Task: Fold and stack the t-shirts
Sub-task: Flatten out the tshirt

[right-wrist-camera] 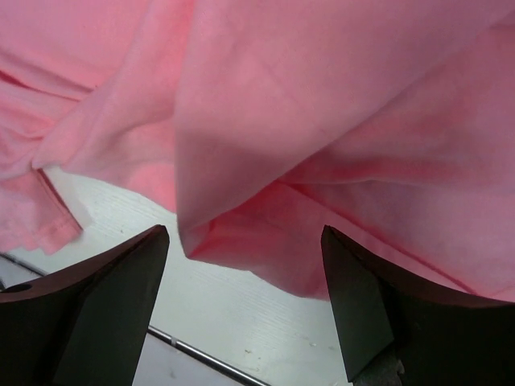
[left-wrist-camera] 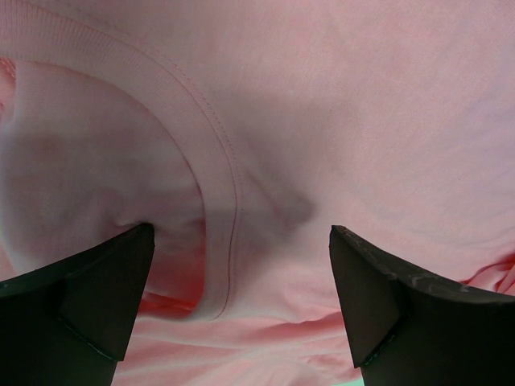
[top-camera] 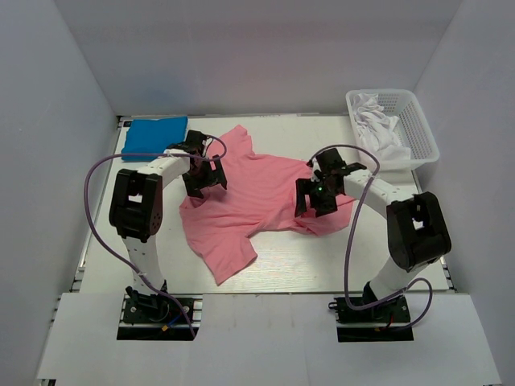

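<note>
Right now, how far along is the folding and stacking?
Done: the blue shirt lies folded at the far left. In hand: the pink shirt lies unfolded and rumpled, with left gripper and right gripper open over it. Left: folding it and stacking the two.

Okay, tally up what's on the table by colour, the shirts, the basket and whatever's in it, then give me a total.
Pink t-shirt, spread out: 1
Blue t-shirt, folded: 1
White basket: 1
White cloth heaped in the basket: 1 heap, number of pieces cannot be told
Total: 4
</note>
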`<state>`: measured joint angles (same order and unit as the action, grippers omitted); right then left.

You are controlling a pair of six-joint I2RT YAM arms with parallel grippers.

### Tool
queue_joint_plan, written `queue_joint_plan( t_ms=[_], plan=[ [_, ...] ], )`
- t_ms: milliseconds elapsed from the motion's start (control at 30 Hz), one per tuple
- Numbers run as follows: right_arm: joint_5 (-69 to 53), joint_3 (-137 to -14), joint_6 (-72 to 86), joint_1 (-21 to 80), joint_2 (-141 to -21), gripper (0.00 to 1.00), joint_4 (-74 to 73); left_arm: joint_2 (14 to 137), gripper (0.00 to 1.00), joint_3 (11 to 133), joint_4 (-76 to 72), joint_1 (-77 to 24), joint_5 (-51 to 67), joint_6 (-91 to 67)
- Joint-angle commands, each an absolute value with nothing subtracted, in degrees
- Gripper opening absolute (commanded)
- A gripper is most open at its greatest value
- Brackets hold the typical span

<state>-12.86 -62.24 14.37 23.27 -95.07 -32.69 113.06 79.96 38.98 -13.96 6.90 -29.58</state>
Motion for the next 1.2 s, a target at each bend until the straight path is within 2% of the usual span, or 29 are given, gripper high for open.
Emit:
queue_joint_plan(
  t_ms=[0, 267, 333, 367, 533, 633, 833, 1000, 1100, 1167],
  plan=[
    [-21.48, -59.68, 11.27, 21.10, -95.36, 0.82, -26.82, 112.24, 1.00, 79.28, 38.94, -13.80, 7.90, -29.88],
    [-43.94, -58.62, 7.13, 20.92, -98.88, 0.80, -20.22, 112.24, 1.00, 77.61, 38.33, -13.80, 7.91, -29.88],
    [-48.32, -57.92, 6.77, 21.18, -97.92, 0.73, -19.17, 112.24, 1.00, 77.09, 38.32, -13.80, 7.38, -29.88],
    [-48.60, -57.75, 6.85, 20.83, -97.74, 0.56, -18.99, 112.24, 1.00, 77.08, 38.32, -13.80, 7.38, -29.88],
    [-44.22, -57.40, 7.73, 19.95, -94.14, 0.33, -21.35, 112.24, 1.00, 76.03, 37.79, -13.80, 6.25, -29.88],
    [-39.93, -56.78, 9.22, 18.46, -92.38, 0.00, -23.54, 112.24, 1.00, 76.03, 38.41, -13.80, 4.67, -29.88],
    [-20.51, -57.04, 12.38, 13.63, -87.46, 0.00, -36.64, 112.24, 1.00, 76.03, 39.46, -13.80, 2.02, -29.88],
    [5.04, -59.84, 18.53, 10.99, -81.48, 0.00, -50.32, 114.16, 1.00, 76.55, 41.92, -13.80, 0.97, -31.19],
    [14.11, -61.69, 23.62, 8.18, -80.77, 0.00, -59.64, 114.87, 1.00, 76.55, 43.24, -13.80, -2.36, -31.82],
    [15.38, -61.61, 27.85, 6.25, -80.86, 0.01, -63.79, 116.09, 1.00, 77.17, 43.95, -13.80, -4.04, -32.43]
  ],
)
